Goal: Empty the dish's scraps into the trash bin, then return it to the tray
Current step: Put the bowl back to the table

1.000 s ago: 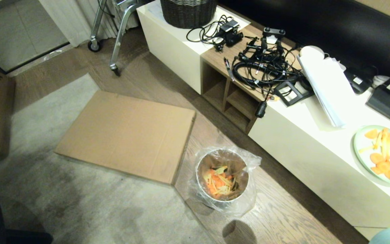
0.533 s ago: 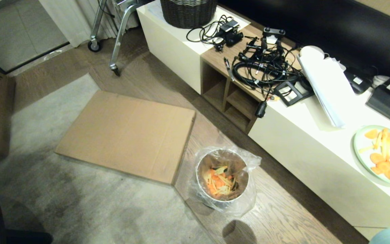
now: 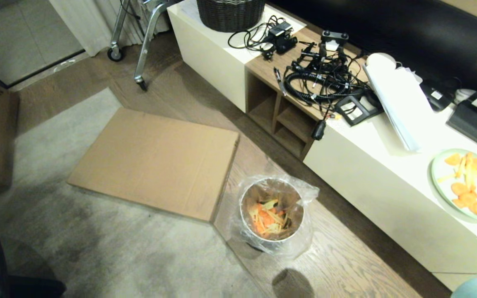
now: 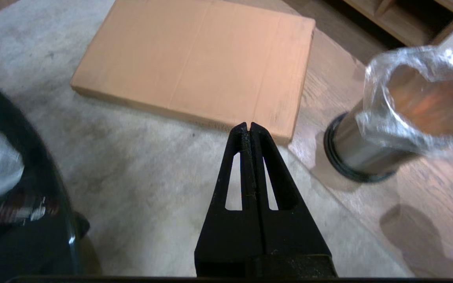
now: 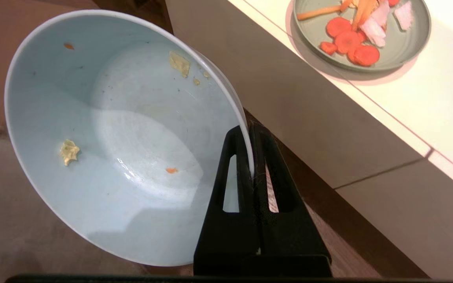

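Down at the right gripper (image 5: 250, 133), the jaws are clamped tight on the rim of the dish (image 5: 124, 133), which hangs tilted with its open side facing the wrist camera. Only a few bits of the scraps (image 5: 69, 151) cling to its pale blue inside: small yellowish flakes and tiny orange specks. Beyond the dish, a pale-green plate (image 5: 407, 47) of carrot slices sits on the white surface (image 5: 427, 102).

The left gripper (image 4: 249, 127) holds nothing, its jaws pressed fully together, hanging above the grey carpet (image 4: 151, 173) with the flat cardboard sheet (image 4: 199, 59) farther off. Neither arm shows in the head view.

From the head view, the trash bin (image 3: 272, 215) stands on the wooden floor (image 3: 338, 265), just right of the cardboard's near corner and in front of the white surface. Its clear liner is folded over the rim, and a heap of orange slices and yellow strips lies inside. The plate rests at the right end of the surface. Farther left on it lies a tangle of black cables (image 3: 317, 80), beside a stack of white paper (image 3: 396, 103), and a dark woven basket (image 3: 230, 14) stands at the far end.
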`<state>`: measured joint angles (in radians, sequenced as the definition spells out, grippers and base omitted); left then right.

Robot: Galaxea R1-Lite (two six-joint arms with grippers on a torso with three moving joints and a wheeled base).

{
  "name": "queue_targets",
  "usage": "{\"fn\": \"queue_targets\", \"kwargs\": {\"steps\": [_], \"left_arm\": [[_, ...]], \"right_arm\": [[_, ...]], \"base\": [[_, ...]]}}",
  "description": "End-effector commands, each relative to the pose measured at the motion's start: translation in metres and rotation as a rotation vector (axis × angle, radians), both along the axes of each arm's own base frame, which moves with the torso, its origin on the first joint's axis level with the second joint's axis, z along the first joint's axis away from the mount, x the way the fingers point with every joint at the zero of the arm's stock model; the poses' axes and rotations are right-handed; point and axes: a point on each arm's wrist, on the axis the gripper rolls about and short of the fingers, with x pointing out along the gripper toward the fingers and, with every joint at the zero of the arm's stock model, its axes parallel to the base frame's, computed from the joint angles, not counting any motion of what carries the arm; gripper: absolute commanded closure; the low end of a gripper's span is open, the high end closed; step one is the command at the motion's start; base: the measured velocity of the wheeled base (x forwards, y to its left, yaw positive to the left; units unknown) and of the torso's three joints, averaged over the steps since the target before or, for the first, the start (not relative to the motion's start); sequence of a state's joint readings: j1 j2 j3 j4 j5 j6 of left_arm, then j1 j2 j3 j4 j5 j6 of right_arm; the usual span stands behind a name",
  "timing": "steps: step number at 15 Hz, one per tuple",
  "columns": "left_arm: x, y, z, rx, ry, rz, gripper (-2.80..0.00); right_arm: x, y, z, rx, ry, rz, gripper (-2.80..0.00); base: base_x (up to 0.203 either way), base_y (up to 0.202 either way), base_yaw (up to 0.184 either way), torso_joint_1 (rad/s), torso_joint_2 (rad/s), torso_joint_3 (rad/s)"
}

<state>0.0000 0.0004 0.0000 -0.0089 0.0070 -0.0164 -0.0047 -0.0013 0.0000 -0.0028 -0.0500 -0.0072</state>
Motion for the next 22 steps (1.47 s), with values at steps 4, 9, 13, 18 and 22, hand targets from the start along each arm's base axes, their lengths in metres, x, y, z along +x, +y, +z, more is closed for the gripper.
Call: {"fn": "queue_targets", "kwargs": {"steps": [4, 9, 13, 18, 22], "left_arm": [[0.0000, 0.0000, 0.0000, 0.000, -0.001, 0.001, 0.00], [0.0000, 0.0000, 0.0000, 0.000, -0.001, 0.001, 0.00], [0.0000, 0.0000, 0.0000, 0.000, -0.001, 0.001, 0.00], [0.0000, 0.0000, 0.0000, 0.000, -0.001, 0.001, 0.00], [0.0000, 0.0000, 0.0000, 0.001, -0.001, 0.001, 0.00]], "right_arm": [[0.0001, 0.0000, 0.0001, 0.000, 0.001, -0.001, 0.00], [0.0001, 0.0000, 0.0001, 0.000, 0.001, -0.001, 0.00], [0.0001, 0.0000, 0.0001, 0.000, 0.001, -0.001, 0.00], [0.0001, 0.0000, 0.0001, 0.000, 0.001, -0.001, 0.00], [0.0001, 0.0000, 0.0001, 0.001, 0.001, -0.001, 0.00]], "base": [[-0.183, 0.000, 0.000, 0.002, 0.00, 0.003], [-0.185, 0.000, 0.000, 0.003, 0.00, 0.003], [-0.184, 0.000, -0.001, 0.000, 0.00, 0.002], [-0.184, 0.000, -0.001, 0.003, 0.00, 0.002], [-0.186, 0.000, -0.001, 0.004, 0.00, 0.003]]}}
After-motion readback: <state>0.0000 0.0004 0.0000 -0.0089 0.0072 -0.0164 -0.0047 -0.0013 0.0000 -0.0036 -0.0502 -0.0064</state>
